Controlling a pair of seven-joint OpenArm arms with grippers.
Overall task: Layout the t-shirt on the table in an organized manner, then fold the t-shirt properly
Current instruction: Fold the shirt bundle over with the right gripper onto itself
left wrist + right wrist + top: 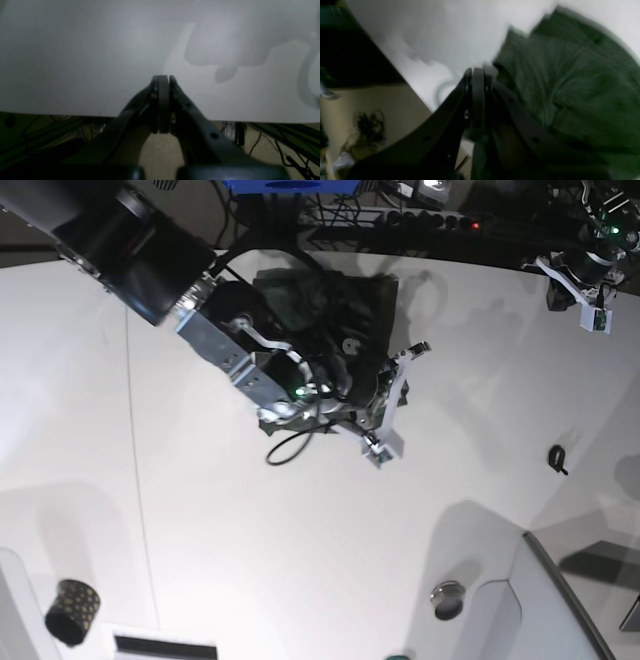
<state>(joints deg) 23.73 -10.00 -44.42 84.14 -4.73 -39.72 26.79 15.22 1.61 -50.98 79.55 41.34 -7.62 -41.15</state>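
The dark green t-shirt (352, 292) lies bunched near the back middle of the white table (300, 560), partly hidden under my right arm (240, 350). In the right wrist view my right gripper (477, 70) is shut, its tips over the table (460, 32) right at the edge of the t-shirt (570, 87). Green cloth also shows under the fingers. Whether any cloth is pinched does not show. My left gripper (163, 77) is shut on nothing above bare table (75, 62) near its edge. The left arm (585, 275) sits at the back right.
A black gold-dotted cup (72, 612) stands at the front left. A black cable loop (285, 448) hangs below the right arm. A small black object (557, 457) and a round metal piece (448, 598) lie at the right. A raised panel (560, 600) fills the front right corner.
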